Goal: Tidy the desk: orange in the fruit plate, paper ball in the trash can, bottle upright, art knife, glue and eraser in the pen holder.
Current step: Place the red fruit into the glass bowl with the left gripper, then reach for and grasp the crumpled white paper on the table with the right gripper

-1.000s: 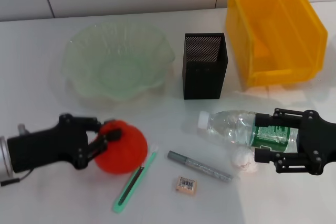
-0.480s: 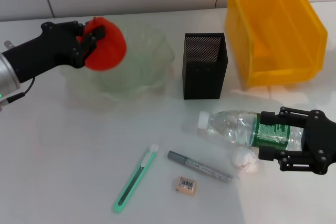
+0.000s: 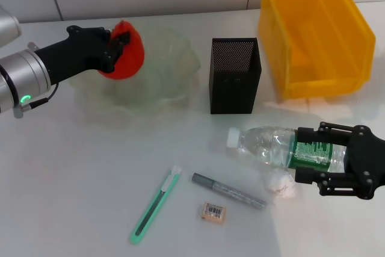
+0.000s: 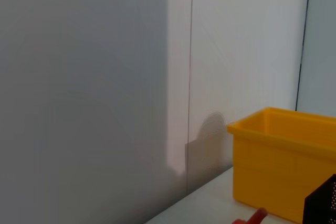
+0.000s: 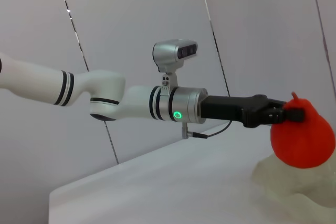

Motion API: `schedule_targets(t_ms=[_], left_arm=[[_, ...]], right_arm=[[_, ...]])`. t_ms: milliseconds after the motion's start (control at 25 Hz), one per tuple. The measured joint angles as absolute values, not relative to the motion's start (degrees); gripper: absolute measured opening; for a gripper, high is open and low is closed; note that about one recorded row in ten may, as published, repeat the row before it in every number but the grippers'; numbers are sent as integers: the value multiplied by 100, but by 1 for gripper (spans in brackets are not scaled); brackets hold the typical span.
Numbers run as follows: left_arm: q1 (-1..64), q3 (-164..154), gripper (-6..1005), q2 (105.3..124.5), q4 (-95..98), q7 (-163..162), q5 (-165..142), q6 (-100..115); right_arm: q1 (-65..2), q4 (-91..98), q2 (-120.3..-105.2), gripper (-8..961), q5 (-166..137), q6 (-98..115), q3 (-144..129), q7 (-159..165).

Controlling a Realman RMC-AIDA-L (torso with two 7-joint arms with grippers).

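My left gripper (image 3: 118,43) is shut on the red-orange orange (image 3: 130,59) and holds it just above the left part of the pale-green fruit plate (image 3: 171,73). The right wrist view shows the orange (image 5: 303,141) above the plate (image 5: 291,184). My right gripper (image 3: 305,154) is open over the bottle (image 3: 267,146) at its green label; the bottle lies on its side. The paper ball (image 3: 281,183) lies against the bottle's near side. The green art knife (image 3: 154,205), grey glue stick (image 3: 228,191) and eraser (image 3: 213,211) lie at the front. The black mesh pen holder (image 3: 234,76) stands at centre.
The yellow trash can (image 3: 313,34) stands at the back right, beside the pen holder. The left wrist view shows the trash can (image 4: 283,182) and a white wall.
My left gripper lifted the orange off the table and carried it back over the fruit plate, then shifted a little right. My right gripper stayed open over the bottle.
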State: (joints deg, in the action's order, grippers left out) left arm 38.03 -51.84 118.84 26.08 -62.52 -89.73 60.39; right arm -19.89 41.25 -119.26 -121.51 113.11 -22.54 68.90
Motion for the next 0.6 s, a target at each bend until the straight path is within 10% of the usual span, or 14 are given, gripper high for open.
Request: schedule_targets(t_ms=[160,600], left_arm=[[3836,-5325,89,11910,2567,-6258,-8950,5908],[3751,-5556,461,11874,2590,-6383,-8836,6376]], right_arm=[[-2028,4031,-11927,753,-12151,11288,-2257,6890],[-2046,4066,-11910,749,-12155,11164,-2250,7177]])
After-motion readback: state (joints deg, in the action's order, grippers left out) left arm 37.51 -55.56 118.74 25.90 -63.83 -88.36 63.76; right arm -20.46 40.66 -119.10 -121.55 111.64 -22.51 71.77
